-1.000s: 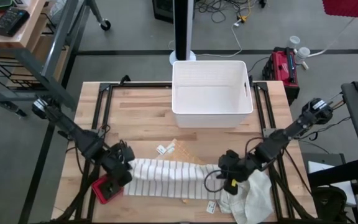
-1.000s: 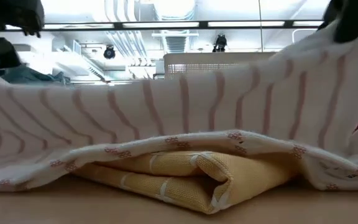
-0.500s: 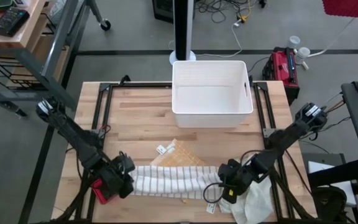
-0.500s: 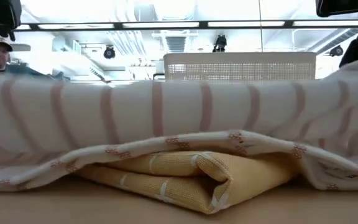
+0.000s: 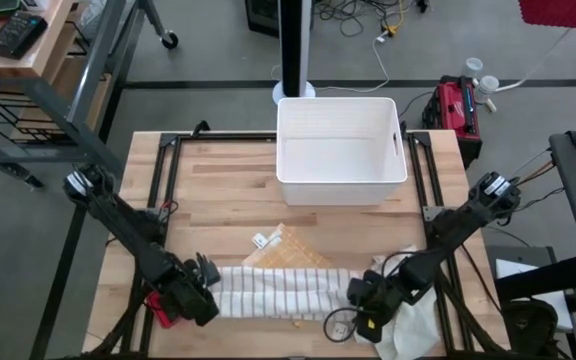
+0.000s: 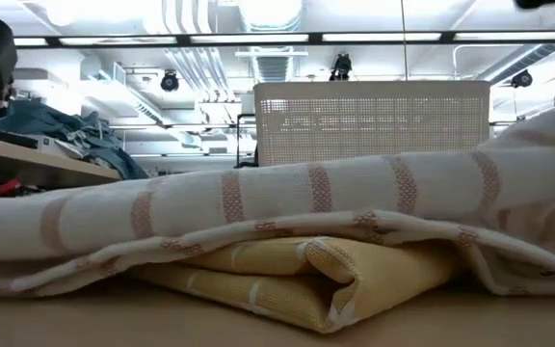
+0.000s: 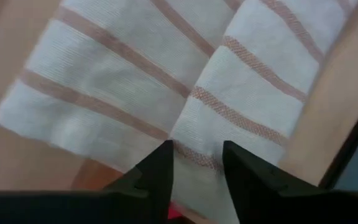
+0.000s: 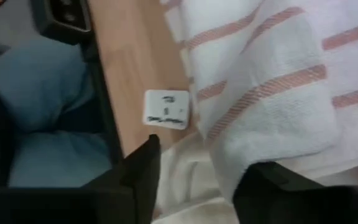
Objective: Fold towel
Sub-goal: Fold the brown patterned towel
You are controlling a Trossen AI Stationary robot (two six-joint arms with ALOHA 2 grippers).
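A white towel with reddish stripes (image 5: 283, 292) lies folded along the table's near edge, draped over a folded yellow towel (image 5: 290, 250) whose far part sticks out from under it. The low view shows the striped towel (image 6: 287, 193) lying on the yellow one (image 6: 287, 280). My left gripper (image 5: 204, 297) is at the striped towel's left end, open, its fingers on either side of a folded edge (image 7: 194, 118). My right gripper (image 5: 362, 300) is at the right end, open, with a towel corner (image 8: 229, 155) between its fingers.
A white basket (image 5: 340, 190) stands at the table's far middle. A plain white cloth (image 5: 415, 325) lies at the near right corner, with a small white tag (image 8: 166, 110) beside it. A red object (image 5: 163, 312) sits just left of my left gripper.
Both grippers have gone down and toward the table's near edge, carrying the striped towel's raised edge with them. That edge, held high a second ago, has sunk onto the layer below, so the towel now lies folded over and low across the yellow towel.
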